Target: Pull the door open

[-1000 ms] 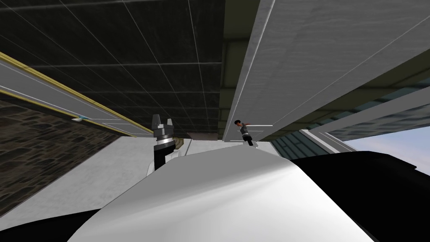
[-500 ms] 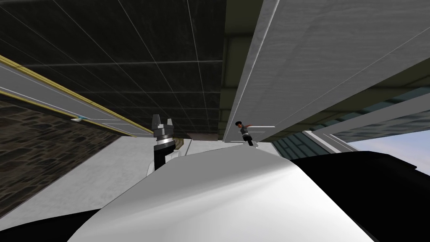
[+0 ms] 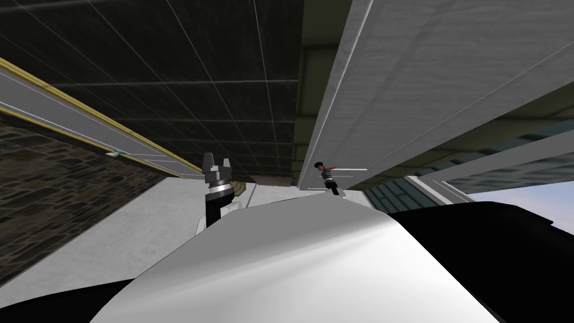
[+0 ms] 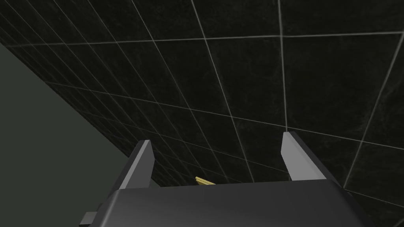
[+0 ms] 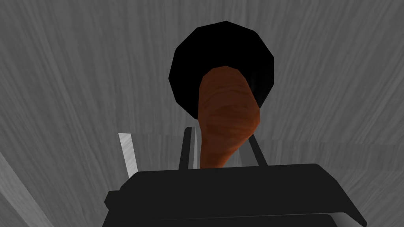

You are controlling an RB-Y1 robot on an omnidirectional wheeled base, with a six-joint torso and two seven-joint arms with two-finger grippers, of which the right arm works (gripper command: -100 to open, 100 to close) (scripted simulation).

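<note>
The light grey door [image 3: 426, 73] stands at my right, its edge running up from the right hand. A brown lever handle [image 5: 225, 114] juts from a black round plate [image 5: 189, 67] on the door face [image 5: 79, 79]. My right gripper [image 5: 221, 134] is shut on the handle, one finger pressing each side. In the head view that gripper [image 3: 327, 174] sits small at the door's edge, by the handle [image 3: 331, 166]. My left gripper [image 3: 217, 164] is raised left of the door, open and holding nothing, its fingers [image 4: 144, 157] wide apart over a dark tiled surface.
A dark tiled surface [image 3: 196, 84] lies ahead, left of the door. A grey strip with yellow trim [image 3: 67, 120] and a stone-patterned wall [image 3: 56, 185] run along the left. Pale floor [image 3: 140, 218] lies below them. Teal panels and sky [image 3: 532, 196] show at the right.
My right gripper has closed on the door handle. The head view has shifted a little, so the left wall and the door edge sit slightly differently. The left arm has stayed put.
</note>
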